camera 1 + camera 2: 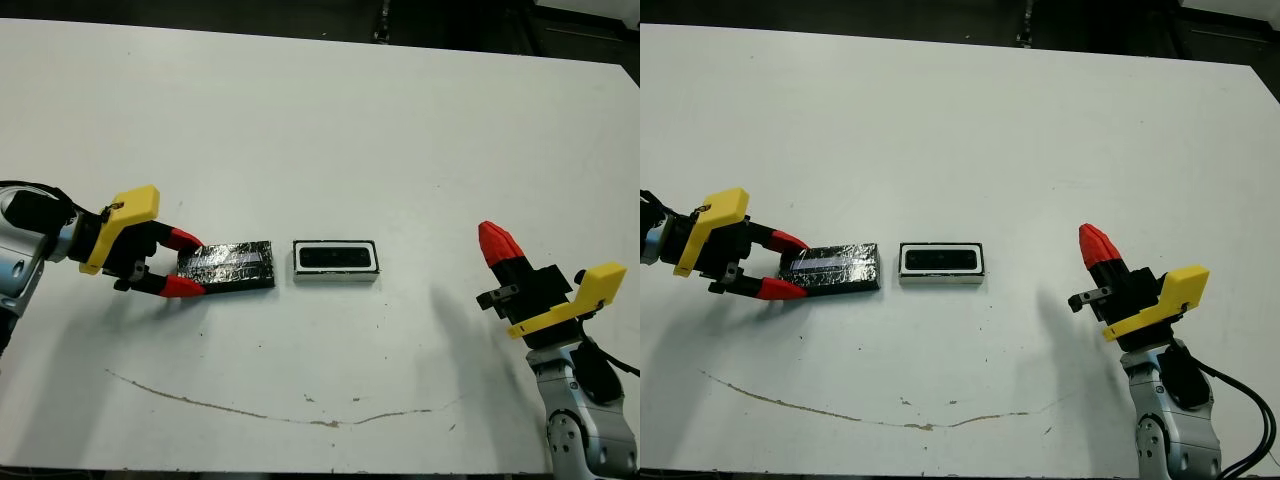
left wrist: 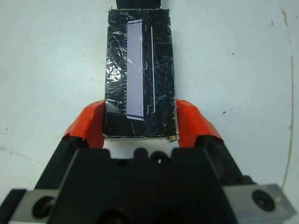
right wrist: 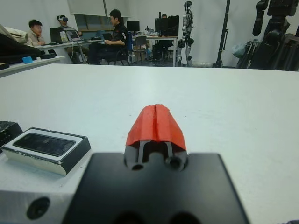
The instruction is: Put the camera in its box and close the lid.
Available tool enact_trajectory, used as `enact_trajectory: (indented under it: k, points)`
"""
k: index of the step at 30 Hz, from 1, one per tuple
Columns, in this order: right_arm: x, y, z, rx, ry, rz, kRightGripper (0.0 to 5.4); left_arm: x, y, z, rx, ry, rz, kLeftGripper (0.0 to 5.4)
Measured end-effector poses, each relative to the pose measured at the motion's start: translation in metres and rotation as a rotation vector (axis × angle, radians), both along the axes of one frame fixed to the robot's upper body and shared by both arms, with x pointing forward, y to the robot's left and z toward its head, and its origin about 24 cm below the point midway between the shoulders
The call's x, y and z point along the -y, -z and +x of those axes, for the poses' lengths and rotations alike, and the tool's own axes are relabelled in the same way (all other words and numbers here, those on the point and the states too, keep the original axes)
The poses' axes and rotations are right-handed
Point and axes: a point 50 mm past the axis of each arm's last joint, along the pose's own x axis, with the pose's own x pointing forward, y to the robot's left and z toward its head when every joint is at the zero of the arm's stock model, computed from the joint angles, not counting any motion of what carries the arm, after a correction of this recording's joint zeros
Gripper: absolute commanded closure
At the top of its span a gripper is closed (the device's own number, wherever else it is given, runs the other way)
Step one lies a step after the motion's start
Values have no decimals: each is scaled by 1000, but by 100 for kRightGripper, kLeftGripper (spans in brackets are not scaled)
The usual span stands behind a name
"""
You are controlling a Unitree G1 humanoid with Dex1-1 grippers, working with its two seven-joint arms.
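The lid (image 1: 235,265), black and crinkly with a pale stripe, lies flat on the white table just left of the box (image 1: 335,279). My left gripper (image 1: 190,263) is closing on the lid's left end; in the left wrist view its fingers (image 2: 96,126) press both long sides of the lid (image 2: 140,60). The camera (image 1: 335,257), a slim black block, lies inside the box, which stands uncovered. Far to the right, my right gripper (image 1: 500,245) hangs above the table, shut and holding nothing. The right wrist view shows the box (image 3: 70,154) with the camera (image 3: 44,143) off to one side.
A thin brown curved mark (image 1: 300,415) runs across the table near its front edge. A narrow gap separates lid and box. Beyond the far edge, people (image 3: 112,37) sit at desks and robot stands (image 3: 187,28) rise in the room.
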Motion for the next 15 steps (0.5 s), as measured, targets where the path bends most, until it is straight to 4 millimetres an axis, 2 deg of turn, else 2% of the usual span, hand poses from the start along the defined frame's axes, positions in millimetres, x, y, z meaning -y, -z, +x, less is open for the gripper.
enact_trajectory:
  k: [8,15]
  points:
    - [0,1,0,-8,-4,8,540,0,3,1,24,-44,-35,223]
    - [0,1,0,-9,-5,13,540,1,2,1,18,-108,-154,223]
